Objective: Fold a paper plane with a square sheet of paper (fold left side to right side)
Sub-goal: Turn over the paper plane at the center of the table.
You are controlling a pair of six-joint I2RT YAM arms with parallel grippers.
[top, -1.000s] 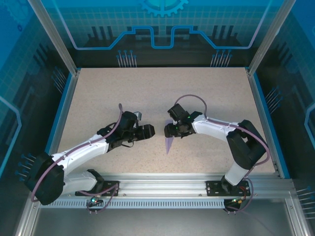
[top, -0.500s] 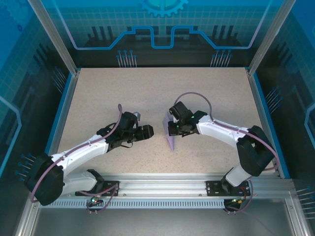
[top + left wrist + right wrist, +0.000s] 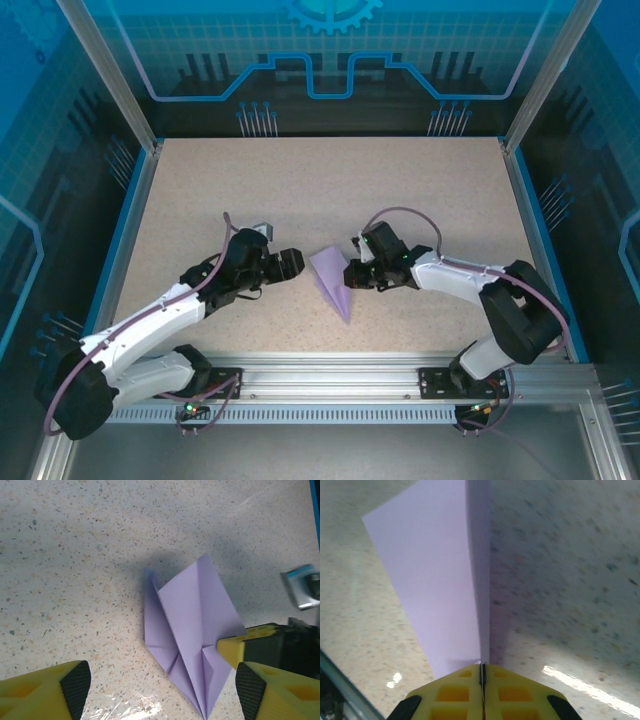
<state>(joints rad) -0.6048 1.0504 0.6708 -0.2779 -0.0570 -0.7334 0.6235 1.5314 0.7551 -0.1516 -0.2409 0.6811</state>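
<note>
- I count one lavender paper plane (image 3: 331,280), near the table's middle.
- Two arms: the left arm (image 3: 160,315) rooted at the table's 7 o'clock, the right arm (image 3: 470,285) at its 5 o'clock.
- Two grippers: the left gripper (image 3: 295,262) at the plane's 9 o'clock, the right gripper (image 3: 350,275) at its 3 o'clock.
- One speckled table (image 3: 300,180).

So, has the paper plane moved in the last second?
Yes. The paper plane, pinched by the right gripper, has spread leftward, toward the table's left edge, from a thin sliver to a broad wedge; its tip stays near the front rail.
</note>
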